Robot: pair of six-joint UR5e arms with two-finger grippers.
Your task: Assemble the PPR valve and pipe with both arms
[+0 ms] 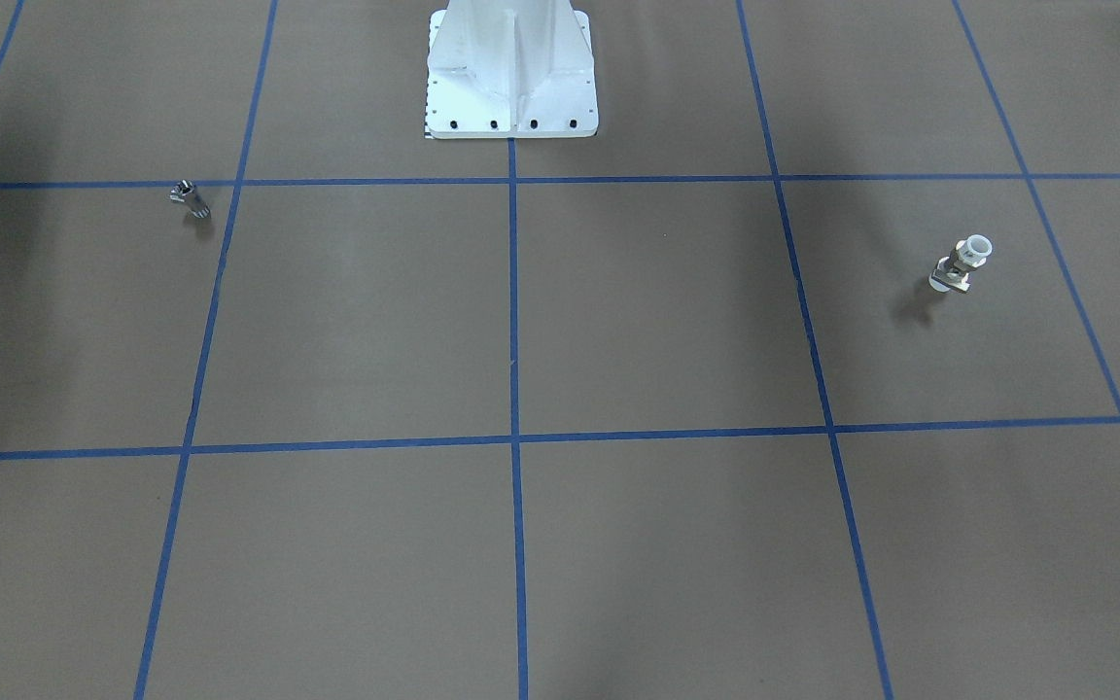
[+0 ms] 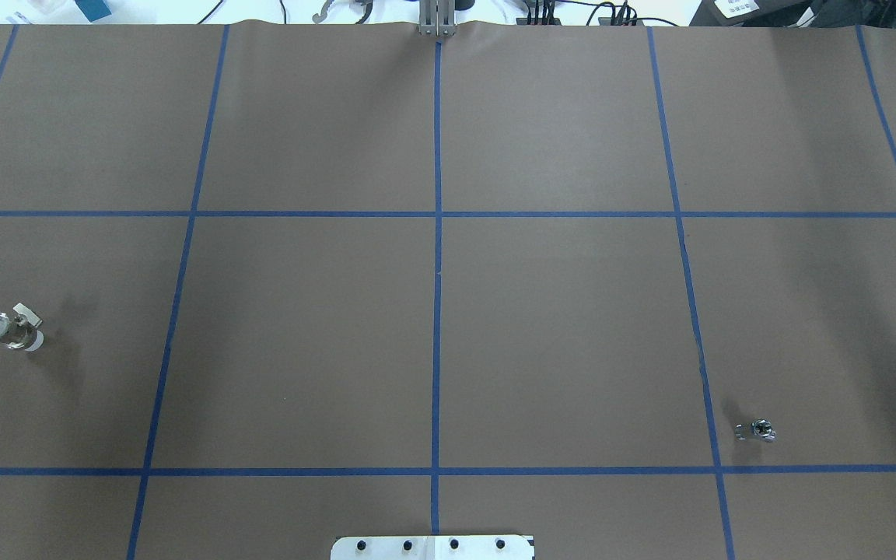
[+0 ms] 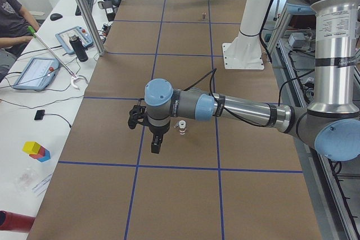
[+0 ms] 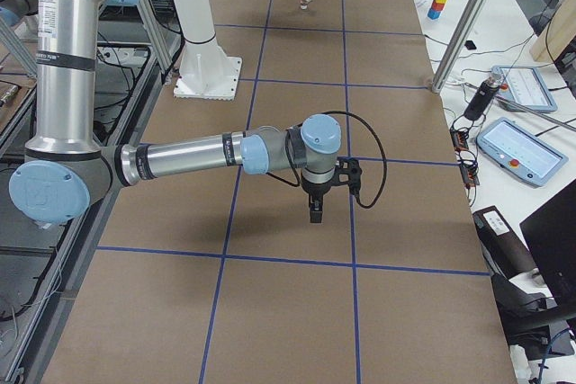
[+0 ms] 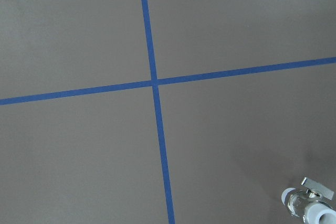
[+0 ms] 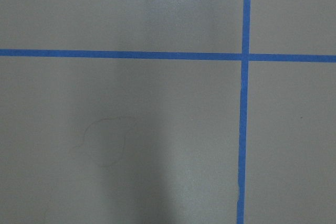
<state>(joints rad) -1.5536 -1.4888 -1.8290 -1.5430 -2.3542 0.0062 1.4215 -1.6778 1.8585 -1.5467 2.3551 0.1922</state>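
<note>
The PPR valve, white collar with a silver metal middle, stands on the brown table at the far left of the overhead view. It also shows in the front view, the left side view and the bottom right corner of the left wrist view. The pipe, a tiny chrome stub, lies at the right near the robot's side, and shows in the front view. My left gripper hangs above the table beside the valve. My right gripper hangs above the table. I cannot tell whether either is open or shut.
Blue tape lines divide the brown table into a grid. The white robot base stands at the table's robot side. Side benches hold tablets, coloured blocks and an operator.
</note>
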